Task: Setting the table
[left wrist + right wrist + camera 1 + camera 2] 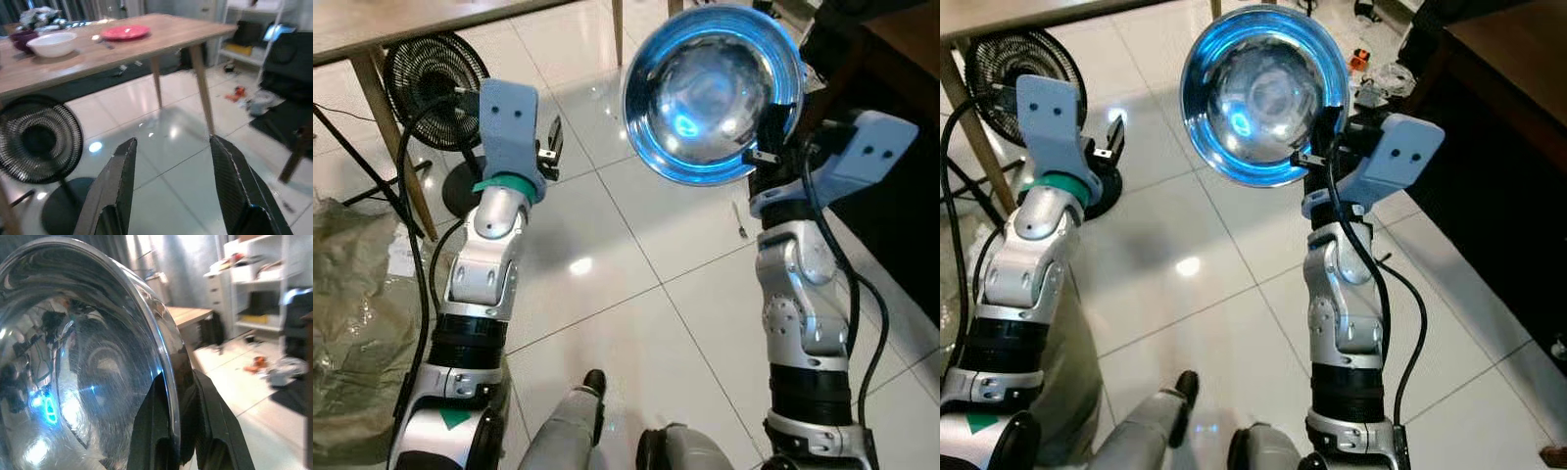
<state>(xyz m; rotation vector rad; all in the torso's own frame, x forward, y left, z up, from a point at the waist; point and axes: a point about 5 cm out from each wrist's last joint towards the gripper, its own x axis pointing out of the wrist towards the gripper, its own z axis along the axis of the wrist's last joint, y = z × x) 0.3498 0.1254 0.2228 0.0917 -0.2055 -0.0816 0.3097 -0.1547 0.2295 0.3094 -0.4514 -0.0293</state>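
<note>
The bowl (pixel 713 93), a polished steel one, was held upright on edge in the air above the tiled floor (pixel 607 264), its hollow turned toward the head camera. It was clamped at the rim by the right gripper (pixel 178 431), one finger on each face of the rim. The left gripper (pixel 171 191) was carried empty, its fingers spread apart, and was pointed toward the table (pixel 161 36). On the table, a white bowl (pixel 51 43), a dark bowl (pixel 19 38) and a red plate (pixel 124 32) were already laid. A fan (pixel 435 78) stood beside a table leg. The task was judged partly done: the steel bowl remained to be carried over and set down.
</note>
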